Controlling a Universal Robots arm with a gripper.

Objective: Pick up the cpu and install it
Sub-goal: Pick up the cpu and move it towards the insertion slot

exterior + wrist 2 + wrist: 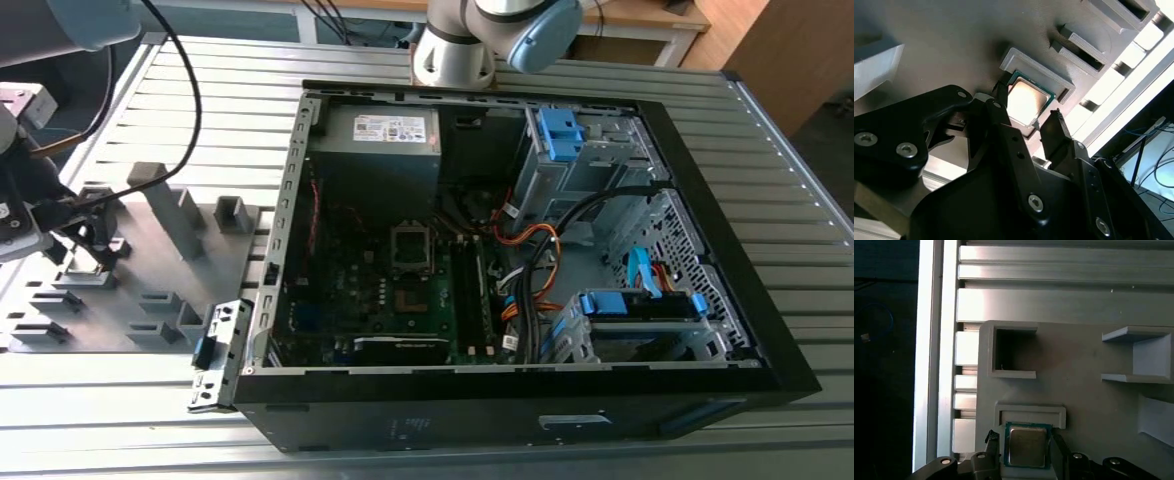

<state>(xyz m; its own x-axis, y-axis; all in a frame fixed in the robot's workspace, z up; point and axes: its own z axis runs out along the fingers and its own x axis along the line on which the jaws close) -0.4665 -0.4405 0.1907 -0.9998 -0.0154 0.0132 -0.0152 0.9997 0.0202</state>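
On grey tray, pincer straddles cpu; exterior view adds computer case.

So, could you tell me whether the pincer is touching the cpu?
Cannot tell: in both wrist views the pincer straddles the cpu with no plain gap or contact.

Dull-sheen silver metal atop the cpu; matt grey plastic fixture tray; smooth black semi-gloss gripper; ribbed bare-metal table.
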